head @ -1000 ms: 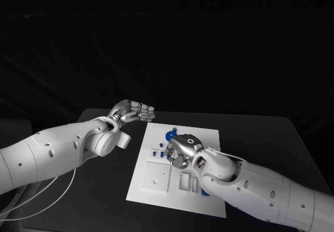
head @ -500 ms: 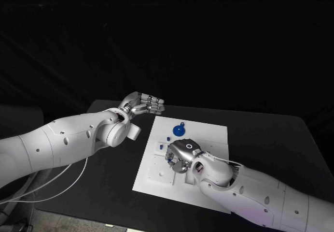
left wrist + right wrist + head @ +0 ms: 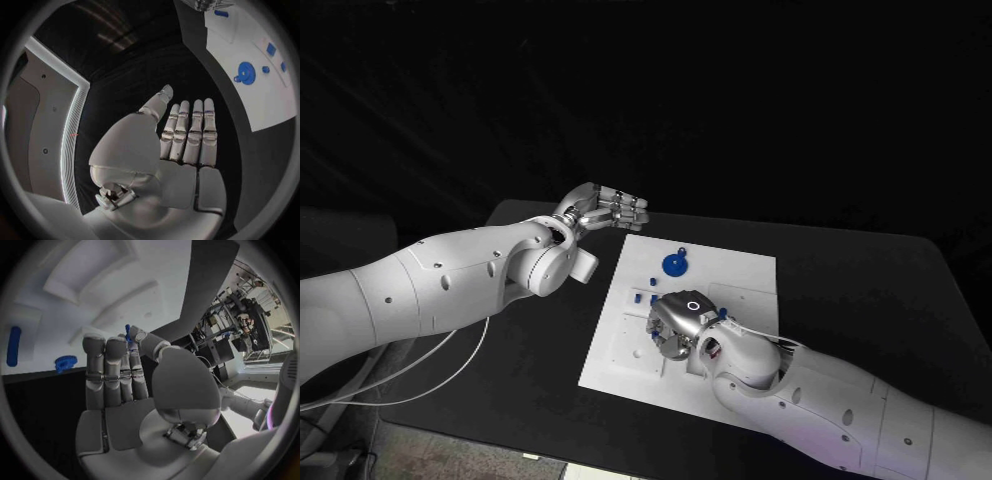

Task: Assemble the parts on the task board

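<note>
The right hand (image 3: 678,320) has come down lower over the middle of the task board (image 3: 733,265) than a second ago, and pinches a small blue part (image 3: 127,332) between thumb and fingertip — the other fingers (image 3: 106,367) straight, pressed side by side over the board's recesses, so seating that piece looks imminent. The left hand (image 3: 606,210) hovers off the board's far corner, fingers (image 3: 190,132) together, holding nothing; the round blue part (image 3: 674,265) lies beyond the right fingertips
</note>
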`<state>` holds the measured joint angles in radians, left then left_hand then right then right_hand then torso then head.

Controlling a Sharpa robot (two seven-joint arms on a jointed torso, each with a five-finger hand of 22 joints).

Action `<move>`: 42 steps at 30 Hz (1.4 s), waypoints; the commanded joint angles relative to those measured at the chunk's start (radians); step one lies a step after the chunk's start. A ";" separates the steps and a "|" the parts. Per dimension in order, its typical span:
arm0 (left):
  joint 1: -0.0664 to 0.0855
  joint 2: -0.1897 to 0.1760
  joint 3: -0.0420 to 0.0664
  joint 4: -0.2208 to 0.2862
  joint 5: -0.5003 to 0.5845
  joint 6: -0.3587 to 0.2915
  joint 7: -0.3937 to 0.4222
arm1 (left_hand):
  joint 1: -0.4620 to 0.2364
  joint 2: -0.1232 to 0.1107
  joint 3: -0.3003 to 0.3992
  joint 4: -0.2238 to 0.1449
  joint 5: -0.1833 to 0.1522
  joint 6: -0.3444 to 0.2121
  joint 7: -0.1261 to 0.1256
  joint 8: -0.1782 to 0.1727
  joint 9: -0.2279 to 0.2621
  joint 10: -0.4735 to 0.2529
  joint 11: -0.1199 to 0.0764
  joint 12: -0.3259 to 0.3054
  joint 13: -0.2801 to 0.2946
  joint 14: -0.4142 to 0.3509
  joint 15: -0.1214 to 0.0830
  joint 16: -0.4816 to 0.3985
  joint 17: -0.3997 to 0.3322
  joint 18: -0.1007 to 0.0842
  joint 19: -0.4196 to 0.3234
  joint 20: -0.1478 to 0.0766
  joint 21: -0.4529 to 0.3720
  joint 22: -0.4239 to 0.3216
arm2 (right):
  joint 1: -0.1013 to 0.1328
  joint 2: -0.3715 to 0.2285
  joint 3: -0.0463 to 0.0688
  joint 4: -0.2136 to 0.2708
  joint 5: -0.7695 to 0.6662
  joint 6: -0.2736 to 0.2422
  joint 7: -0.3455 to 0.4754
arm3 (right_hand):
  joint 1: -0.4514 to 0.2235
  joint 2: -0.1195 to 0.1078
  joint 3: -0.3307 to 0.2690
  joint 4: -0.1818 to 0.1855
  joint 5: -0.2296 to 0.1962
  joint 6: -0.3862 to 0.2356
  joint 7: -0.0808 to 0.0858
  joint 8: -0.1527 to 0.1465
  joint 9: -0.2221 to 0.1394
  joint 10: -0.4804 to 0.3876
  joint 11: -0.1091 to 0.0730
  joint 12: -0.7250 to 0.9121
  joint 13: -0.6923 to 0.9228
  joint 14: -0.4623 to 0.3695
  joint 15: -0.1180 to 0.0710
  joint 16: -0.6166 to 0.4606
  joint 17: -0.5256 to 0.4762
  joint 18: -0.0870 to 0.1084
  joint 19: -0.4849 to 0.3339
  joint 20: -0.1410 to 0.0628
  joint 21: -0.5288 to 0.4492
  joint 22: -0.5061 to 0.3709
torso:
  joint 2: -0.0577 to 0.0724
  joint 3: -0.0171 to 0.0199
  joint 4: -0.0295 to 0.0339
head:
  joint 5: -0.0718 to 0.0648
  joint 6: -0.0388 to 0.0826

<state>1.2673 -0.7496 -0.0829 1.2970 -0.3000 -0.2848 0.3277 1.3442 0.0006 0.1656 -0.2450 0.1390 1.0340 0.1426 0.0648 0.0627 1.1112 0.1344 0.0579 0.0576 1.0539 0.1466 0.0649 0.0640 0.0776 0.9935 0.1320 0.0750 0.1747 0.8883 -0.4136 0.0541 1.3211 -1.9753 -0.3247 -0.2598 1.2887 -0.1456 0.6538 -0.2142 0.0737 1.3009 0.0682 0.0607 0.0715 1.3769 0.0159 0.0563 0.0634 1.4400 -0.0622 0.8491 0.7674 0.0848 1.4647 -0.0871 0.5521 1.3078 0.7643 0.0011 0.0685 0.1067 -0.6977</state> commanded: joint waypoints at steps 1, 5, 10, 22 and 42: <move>0.002 0.003 0.001 0.004 0.009 0.004 0.016 | -0.001 0.005 0.002 0.002 0.004 0.003 0.004 0.000 0.000 0.001 0.002 0.001 0.001 0.000 0.002 -0.005 -0.001 0.006 0.007 0.000 0.004 -0.001 | -0.002 0.007 -0.004 -0.009 -0.023 0.010 -0.006 | 0.000 0.008 0.000 -0.011 0.005 0.005 0.002 0.003 0.002 0.006 0.001 0.005 0.001 0.001 -0.008 -0.006 0.001 0.017 0.029 -0.005 0.002 0.066 | -0.001 0.0005 -0.0002 | 0.004 -0.004; 0.002 0.002 0.001 0.005 0.009 0.006 0.016 | 0.002 0.003 0.002 0.009 0.003 0.002 0.003 0.000 0.000 0.000 0.002 0.001 0.001 -0.002 0.002 -0.005 -0.001 0.006 0.009 0.000 0.005 -0.008 | -0.003 0.015 -0.008 -0.023 -0.028 0.004 -0.010 | 0.000 0.008 0.000 -0.011 0.005 0.005 0.002 0.003 0.002 0.006 0.001 0.005 0.001 0.001 -0.008 -0.006 0.001 0.017 0.029 -0.005 0.002 0.066 | 0.000 0.0005 -0.0007 | 0.005 -0.005; 0.002 0.005 0.001 0.004 0.010 0.010 0.016 | 0.003 0.003 0.001 0.010 0.004 0.000 0.004 0.000 0.000 -0.001 0.003 0.001 0.001 -0.003 0.002 -0.005 -0.001 0.006 0.009 0.000 0.006 -0.010 | -0.004 0.020 -0.010 -0.036 -0.033 0.000 -0.020 | -0.001 0.009 0.000 -0.013 0.005 0.005 0.002 0.003 0.001 0.006 0.001 0.005 0.001 0.001 -0.008 -0.007 0.002 0.017 0.029 -0.005 0.004 0.066 | -0.001 -0.0015 -0.0001 | 0.005 -0.004; 0.002 0.015 0.001 0.003 0.014 0.016 0.015 | 0.003 0.002 0.001 0.011 0.003 -0.001 0.004 0.000 0.000 -0.002 0.003 0.001 0.001 -0.004 0.002 -0.005 -0.001 0.006 0.009 0.000 0.006 -0.012 | -0.005 0.040 -0.012 -0.062 -0.040 0.000 -0.032 | -0.002 0.009 0.000 -0.014 0.006 0.004 0.002 0.003 0.002 0.006 0.001 0.005 0.001 0.002 -0.009 -0.007 0.002 0.019 0.030 -0.006 0.005 0.066 | -0.001 -0.0003 -0.0013 | 0.004 -0.004; 0.002 0.016 0.001 0.004 0.015 0.024 0.012 | 0.006 0.002 0.001 0.013 0.004 -0.002 0.005 0.000 0.000 -0.004 0.004 0.001 0.001 -0.007 0.003 -0.005 -0.001 0.007 0.010 0.001 0.007 -0.017 | -0.006 0.043 -0.018 -0.077 -0.050 0.029 -0.045 | -0.003 0.012 0.001 -0.017 0.005 0.004 0.002 0.003 0.002 0.006 0.001 0.005 0.001 0.001 -0.008 -0.007 0.002 0.021 0.030 -0.005 0.005 0.066 | -0.001 0.0004 -0.0031 | 0.006 -0.009</move>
<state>1.2675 -0.7347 -0.0828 1.2984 -0.2924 -0.2773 0.3284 1.3442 0.0006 0.1683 -0.2367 0.1389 1.0340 0.1426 0.0648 0.0627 1.1112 0.1344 0.0579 0.0576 1.0539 0.1466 0.0649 0.0642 0.0777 0.9971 0.1356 0.0750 0.1587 0.8861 -0.3686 0.0399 1.2509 -2.0076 -0.3292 -0.2882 1.2856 -0.1408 0.6554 -0.2240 0.0734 1.2958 0.0694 0.0607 0.0721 1.3757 0.0140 0.0576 0.0635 1.4401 -0.0620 0.8453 0.7689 0.0953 1.4647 -0.0870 0.5521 1.3075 0.7632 0.0008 0.0657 0.1124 -0.7061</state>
